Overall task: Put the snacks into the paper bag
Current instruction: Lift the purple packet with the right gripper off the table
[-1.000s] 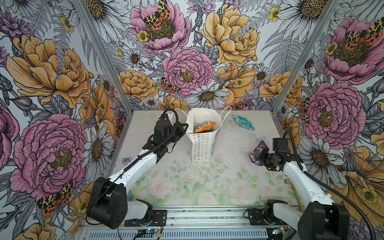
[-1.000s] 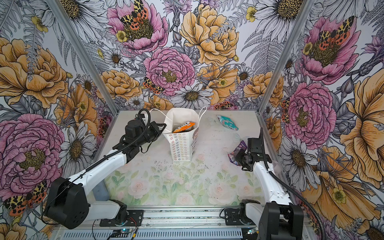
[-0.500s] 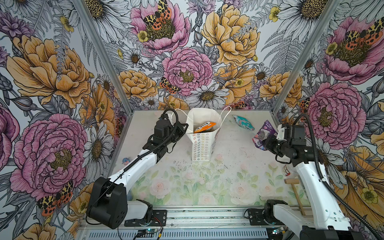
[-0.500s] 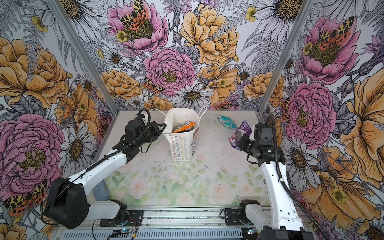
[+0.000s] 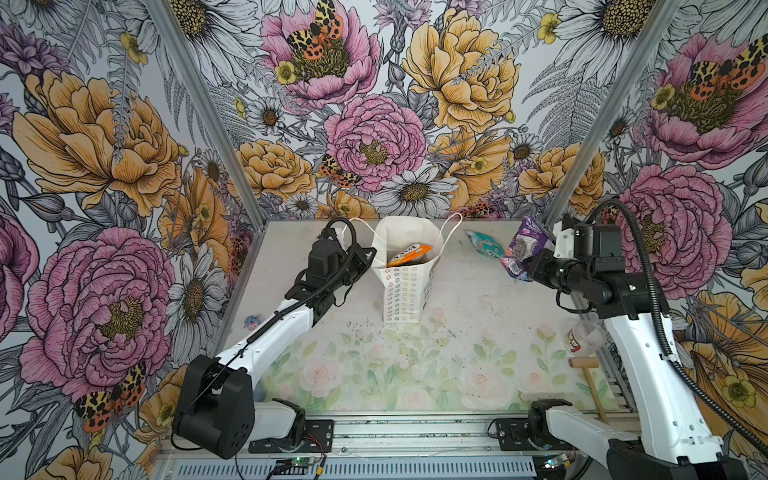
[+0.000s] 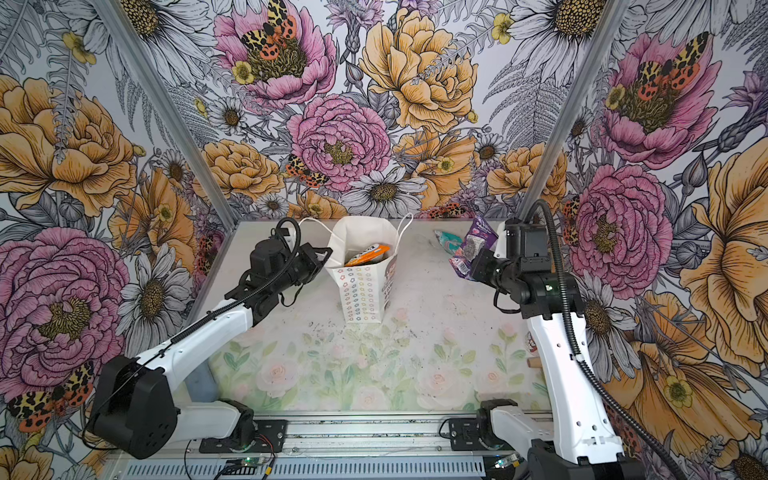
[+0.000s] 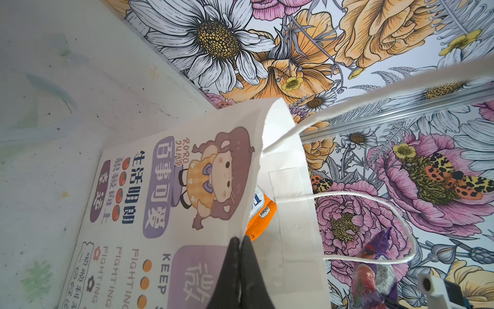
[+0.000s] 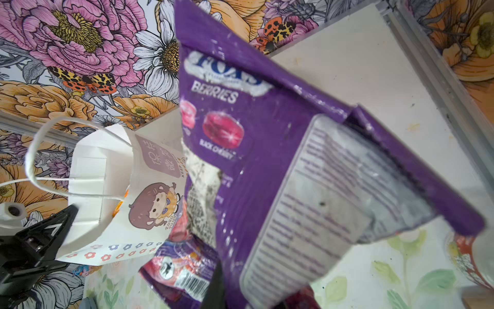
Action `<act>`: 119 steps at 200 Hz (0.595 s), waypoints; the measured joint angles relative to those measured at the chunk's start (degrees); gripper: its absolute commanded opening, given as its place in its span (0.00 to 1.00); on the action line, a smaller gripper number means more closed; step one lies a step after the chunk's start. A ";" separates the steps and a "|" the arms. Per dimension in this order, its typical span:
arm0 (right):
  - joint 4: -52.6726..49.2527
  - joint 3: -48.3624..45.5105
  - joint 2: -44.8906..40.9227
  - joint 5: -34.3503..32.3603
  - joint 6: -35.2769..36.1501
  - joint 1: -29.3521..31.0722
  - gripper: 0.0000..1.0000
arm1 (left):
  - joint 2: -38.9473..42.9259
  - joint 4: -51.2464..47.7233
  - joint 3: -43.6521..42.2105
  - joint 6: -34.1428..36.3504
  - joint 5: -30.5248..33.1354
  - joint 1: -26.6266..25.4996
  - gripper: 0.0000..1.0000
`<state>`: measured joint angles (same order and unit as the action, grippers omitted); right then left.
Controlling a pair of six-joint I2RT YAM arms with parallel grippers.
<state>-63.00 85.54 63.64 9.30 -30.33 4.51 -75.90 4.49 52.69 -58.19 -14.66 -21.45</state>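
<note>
The white paper bag (image 5: 405, 282) (image 6: 365, 286) stands upright at the middle back of the table, with an orange snack (image 5: 409, 254) (image 7: 262, 216) sticking up inside it. My left gripper (image 5: 370, 254) (image 7: 238, 240) is shut on the bag's left rim. My right gripper (image 5: 528, 266) (image 8: 256, 283) is shut on a purple FOX'S snack (image 5: 524, 249) (image 8: 267, 133), held in the air to the right of the bag. A teal snack (image 5: 484, 245) (image 6: 448, 242) lies on the table behind, between the bag and the purple packet.
A clear plastic cup (image 5: 585, 337) and a small wooden mallet (image 5: 586, 370) lie near the table's right edge, beside my right arm. A small blue object (image 5: 252, 321) sits at the left edge. Floral walls close in the back and sides.
My right gripper has lifted the purple snack off the table and carried it up and toward the back. The left gripper and the bag have not moved.
</note>
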 measured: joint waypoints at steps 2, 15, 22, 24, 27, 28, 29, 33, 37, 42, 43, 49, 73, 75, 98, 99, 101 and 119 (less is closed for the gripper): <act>-0.09 0.48 0.17 -0.15 0.00 0.22 0.00 | 0.04 -0.02 0.00 0.00 0.00 0.00 0.00; -0.61 3.74 1.25 -0.96 0.02 2.03 0.00 | 0.15 -0.13 0.00 0.00 0.00 0.00 0.00; -0.98 5.53 1.86 -1.57 0.02 3.15 0.00 | 0.15 -0.17 0.00 0.00 0.00 0.00 0.00; -1.07 6.16 2.12 -1.73 0.04 3.50 0.00 | 0.15 -0.17 0.00 0.00 0.00 0.00 0.00; -1.25 6.97 2.47 -2.01 0.02 4.07 0.00 | 0.15 -0.17 0.00 0.00 0.00 0.00 0.00; -1.31 7.39 2.60 -2.23 0.04 4.31 0.00 | 0.15 -0.17 0.00 0.00 0.00 0.00 0.00; -1.33 7.58 2.67 -2.27 0.04 4.42 0.00 | 0.15 -0.17 0.00 0.00 0.00 0.00 0.00; -1.44 8.74 3.15 -2.56 0.07 5.22 0.00 | 0.15 -0.17 0.00 0.00 0.00 0.00 0.00; -1.53 9.97 3.67 -2.95 0.07 6.01 0.00 | 0.15 -0.17 0.00 0.00 0.00 0.00 0.00; -1.73 11.41 4.33 -3.37 0.20 7.02 0.00 | 0.15 -0.17 0.00 0.00 0.00 0.00 0.00; -1.75 11.80 4.50 -3.58 0.24 7.26 0.00 | 0.15 -0.17 0.00 0.00 0.00 0.00 0.00; -1.86 13.38 5.33 -4.09 0.31 8.39 0.00 | 0.15 -0.17 0.00 0.00 0.00 0.00 0.00; -2.60 20.44 9.70 -6.40 0.70 13.57 0.00 | 0.15 -0.17 0.00 0.00 0.00 0.00 0.00; -2.67 20.85 9.97 -6.56 0.70 13.86 0.00 | 0.15 -0.20 0.00 0.02 0.00 0.00 0.00; -2.93 27.47 15.23 -8.74 1.33 18.64 0.00 | 0.15 -0.20 0.00 0.00 0.00 0.00 0.00; -2.95 27.89 15.61 -8.81 1.36 18.93 0.00 | 0.15 -0.20 0.00 0.00 0.00 0.00 0.00; -3.02 28.30 15.96 -8.92 1.42 19.23 0.00 | 0.15 -0.20 0.00 0.00 0.00 0.00 0.00; -3.04 33.40 20.48 -10.03 1.97 22.36 0.00 | 0.15 -0.20 0.00 0.00 0.00 0.00 0.00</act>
<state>-66.04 118.93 84.12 -0.73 -28.36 26.87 -75.75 4.29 52.69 -58.19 -14.66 -21.45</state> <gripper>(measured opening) 0.156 0.050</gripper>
